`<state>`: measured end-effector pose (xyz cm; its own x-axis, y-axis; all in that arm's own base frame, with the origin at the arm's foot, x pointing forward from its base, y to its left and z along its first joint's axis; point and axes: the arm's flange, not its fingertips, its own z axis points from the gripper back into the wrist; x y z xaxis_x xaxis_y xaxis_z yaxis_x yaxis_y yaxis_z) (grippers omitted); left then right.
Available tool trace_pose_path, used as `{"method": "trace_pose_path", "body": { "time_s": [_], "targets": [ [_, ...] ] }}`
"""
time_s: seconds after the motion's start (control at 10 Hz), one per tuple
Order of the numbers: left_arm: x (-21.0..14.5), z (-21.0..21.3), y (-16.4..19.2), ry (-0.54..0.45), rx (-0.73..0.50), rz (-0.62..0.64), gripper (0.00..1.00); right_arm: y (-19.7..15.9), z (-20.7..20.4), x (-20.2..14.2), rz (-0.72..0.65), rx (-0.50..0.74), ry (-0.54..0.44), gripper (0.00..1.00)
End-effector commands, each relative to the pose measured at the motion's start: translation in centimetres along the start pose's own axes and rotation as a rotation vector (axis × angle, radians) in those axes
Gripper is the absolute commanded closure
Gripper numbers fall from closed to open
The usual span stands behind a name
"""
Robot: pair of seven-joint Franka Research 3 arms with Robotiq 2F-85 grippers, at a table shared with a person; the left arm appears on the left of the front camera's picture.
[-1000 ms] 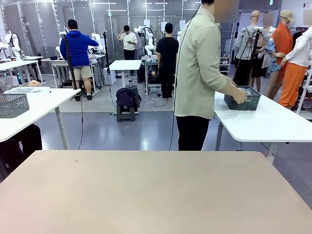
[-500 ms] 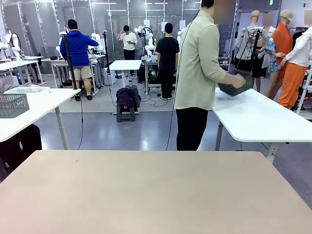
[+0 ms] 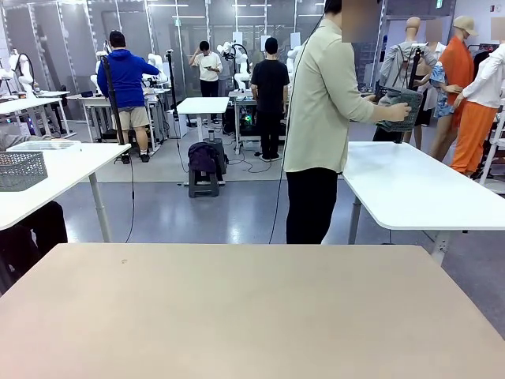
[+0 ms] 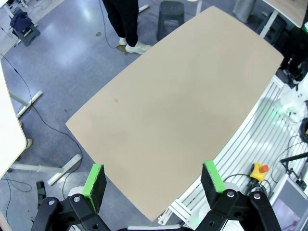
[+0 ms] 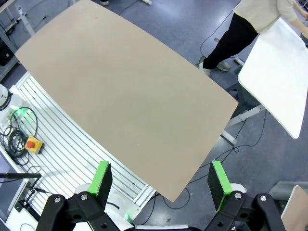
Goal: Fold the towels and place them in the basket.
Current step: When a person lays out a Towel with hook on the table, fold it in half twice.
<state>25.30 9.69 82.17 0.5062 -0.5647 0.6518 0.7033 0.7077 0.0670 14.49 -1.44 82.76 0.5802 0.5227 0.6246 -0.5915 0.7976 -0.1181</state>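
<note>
A beige counter (image 3: 252, 308) spans the near part of the room. Beyond it is a glossy grey floor (image 3: 229, 213) crossed by black cables (image 3: 252, 166). A white table (image 3: 418, 189) stands at the right and a second white table (image 3: 47, 170) at the left. Glass partitions (image 3: 181, 31) line the far side.

Across the beige tabletop (image 3: 237, 316), whose near end is cut off by the front view's bottom edge, a person (image 3: 319, 118) holds the basket (image 3: 392, 101) tilted; it is too small and too far off to tell what lies inside. The left wrist view crops the person to legs and shoes, the right wrist view to torso and legs. The bodies of the left gripper (image 4: 153, 180) and right gripper (image 5: 161, 182) run off the bottom edges.
</note>
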Motion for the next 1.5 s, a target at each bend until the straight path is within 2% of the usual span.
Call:
{"method": "trace_pose_path", "body": {
  "time_s": [0.0,1.4],
  "targets": [
    [0.15,-0.1,-0.1,-0.002,-0.008,-0.012,0.0,0.04,0.05,-0.01,0.002,0.001,-0.002,0.0],
    [0.15,-0.1,-0.1,-0.002,-0.008,-0.012,0.0,0.04,0.05,-0.01,0.002,0.001,-0.002,0.0]
  ]
}}
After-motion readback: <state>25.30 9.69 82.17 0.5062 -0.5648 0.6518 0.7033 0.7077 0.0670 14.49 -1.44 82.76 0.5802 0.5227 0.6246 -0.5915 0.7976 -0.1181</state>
